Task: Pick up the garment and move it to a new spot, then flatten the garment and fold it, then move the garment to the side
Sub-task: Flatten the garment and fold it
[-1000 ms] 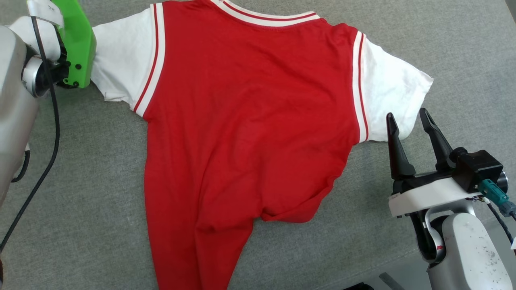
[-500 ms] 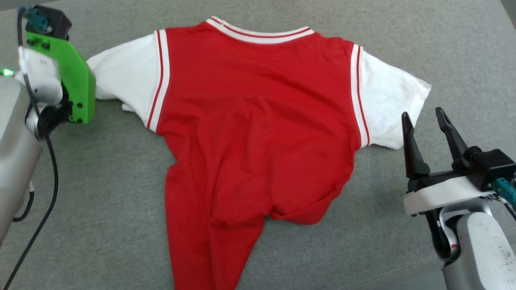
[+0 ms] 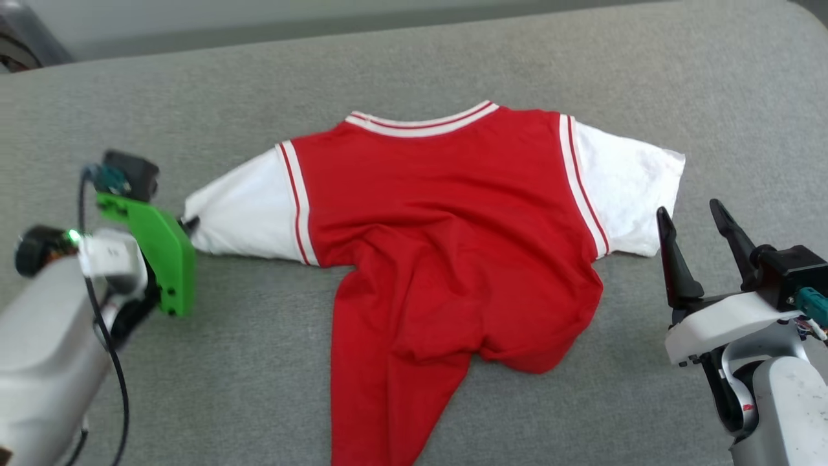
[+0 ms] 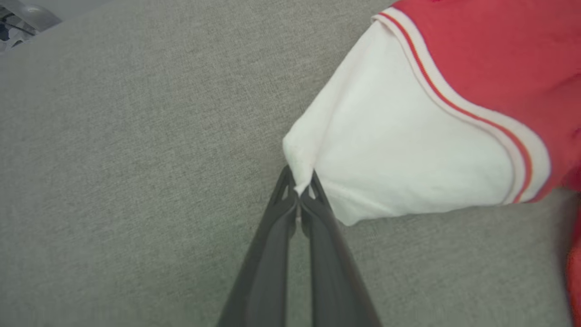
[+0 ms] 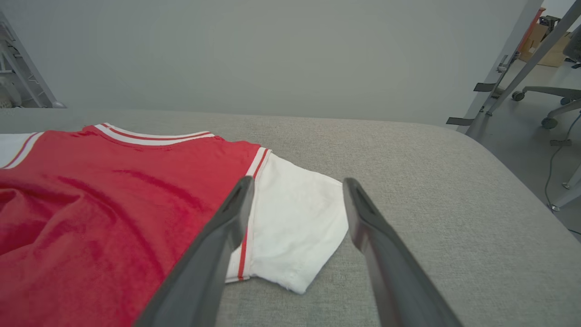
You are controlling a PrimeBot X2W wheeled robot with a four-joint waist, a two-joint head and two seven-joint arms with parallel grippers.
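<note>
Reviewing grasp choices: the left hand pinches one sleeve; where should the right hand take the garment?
Likely best: grip the garment at the cuff of its free white sleeve, coming from the robot's right. It lies flat, cuff edge toward the open right hand, mirroring the left hand's pinch.

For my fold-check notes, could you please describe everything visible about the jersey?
The jersey is soft red knit with white sleeves and red-white striped trim at collar and shoulder seams, plain side up. It lies on the grey pad, collar away from the robot, flat up top but bunched and twisted at the hem. The left gripper, jaws shut, pinches the left sleeve's cuff into a point. The right gripper, jaws open, sits by the right sleeve, not gripping it.
</note>
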